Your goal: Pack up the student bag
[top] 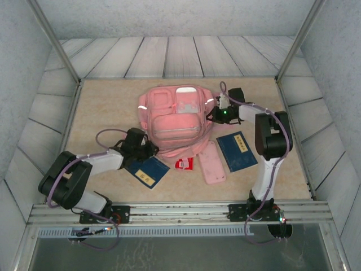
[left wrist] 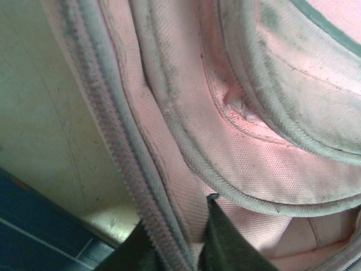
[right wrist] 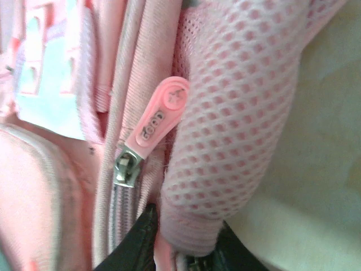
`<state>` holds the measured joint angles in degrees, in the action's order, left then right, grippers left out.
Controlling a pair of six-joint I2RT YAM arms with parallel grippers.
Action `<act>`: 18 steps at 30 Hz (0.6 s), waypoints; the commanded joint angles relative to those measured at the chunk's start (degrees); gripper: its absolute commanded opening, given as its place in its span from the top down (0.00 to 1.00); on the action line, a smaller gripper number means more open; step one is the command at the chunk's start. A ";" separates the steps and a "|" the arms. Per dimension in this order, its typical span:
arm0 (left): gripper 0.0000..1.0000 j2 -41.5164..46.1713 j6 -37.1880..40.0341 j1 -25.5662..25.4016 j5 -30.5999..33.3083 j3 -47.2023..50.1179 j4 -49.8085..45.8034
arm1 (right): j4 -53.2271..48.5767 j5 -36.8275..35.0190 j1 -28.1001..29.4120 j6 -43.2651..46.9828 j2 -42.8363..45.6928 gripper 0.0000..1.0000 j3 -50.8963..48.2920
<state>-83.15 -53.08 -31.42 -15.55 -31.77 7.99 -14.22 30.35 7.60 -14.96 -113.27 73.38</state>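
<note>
I am gripping the bag from both sides, left gripper pinching its near-left zip edge, right gripper pinching its right mesh shoulder strap.

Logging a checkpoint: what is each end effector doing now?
Left end effector: closed on the bag's zipper edge.
Right end effector: closed on the bag's mesh shoulder strap.

Right gripper pinches the bag's mesh shoulder strap between black fingers; pink zip pull just left, pale table right.
</note>
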 commanded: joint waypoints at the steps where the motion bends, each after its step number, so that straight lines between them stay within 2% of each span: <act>1: 0.90 0.78 5.31 1.11 3.93 -7.31 -7.31 | -2.13 1.64 0.35 -0.56 7.46 0.85 -2.84; 5: 0.99 -1.16 10.54 4.37 6.92 -15.62 -14.09 | 3.64 3.68 1.07 -6.74 15.77 0.87 -10.86; 10: 1.00 -6.46 16.64 12.05 5.89 -24.26 -15.76 | 7.35 1.93 4.34 -13.51 27.32 0.84 -19.68; 13: 1.00 -12.43 21.80 15.80 5.60 -31.02 -16.79 | 14.32 0.86 9.78 -20.33 32.61 0.82 -26.60; 16: 1.00 -19.76 25.33 18.84 3.39 -39.55 -19.29 | 20.47 -0.22 17.48 -24.90 32.49 0.78 -30.75; 18: 1.00 -24.07 26.40 20.04 2.58 -44.43 -20.36 | 23.65 -0.46 20.61 -27.09 30.79 0.77 -32.34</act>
<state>-104.16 -30.85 -13.39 -13.41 -69.84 -15.55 1.83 26.17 23.90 -37.21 -81.95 42.81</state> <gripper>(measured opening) 0.065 0.232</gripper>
